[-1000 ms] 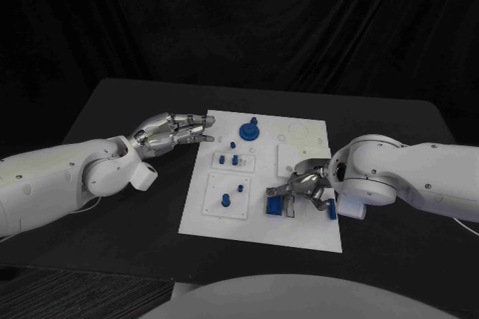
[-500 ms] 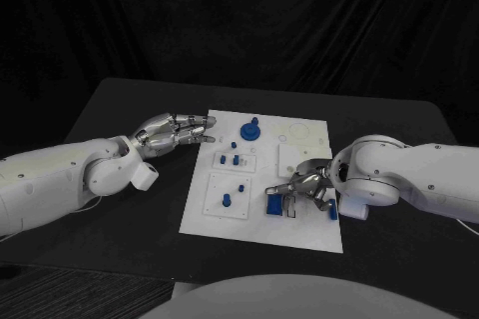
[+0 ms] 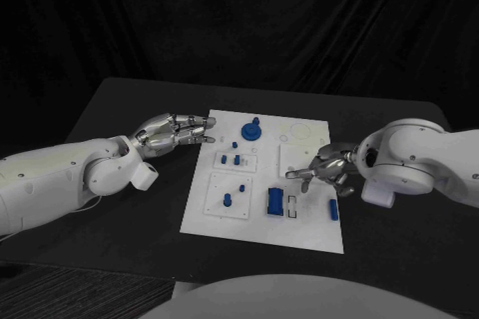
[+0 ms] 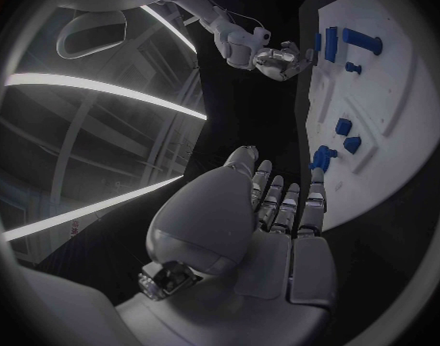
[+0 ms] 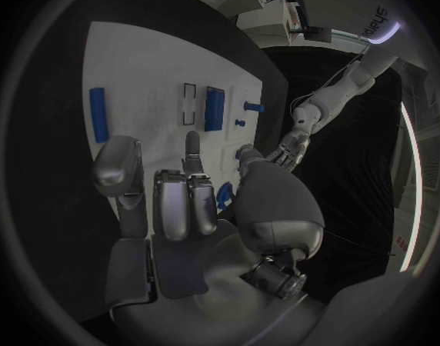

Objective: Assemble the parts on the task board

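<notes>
White task board [image 3: 309,229] carries blue parts [image 3: 273,202]; right hand [image 3: 324,171] hovers above it, fingers spread, empty; left hand [image 3: 176,131] at its far-left corner, fingers loosely curled, empty.

Task board [image 3: 309,232]: white, plain, lying on a black table [image 3: 120,111]. Parts: blue, including a round piece [image 3: 250,131] and a rectangular block [image 3: 273,202]. Left hand [image 3: 178,131] and right hand [image 3: 324,170]: silver, on white arms.
</notes>
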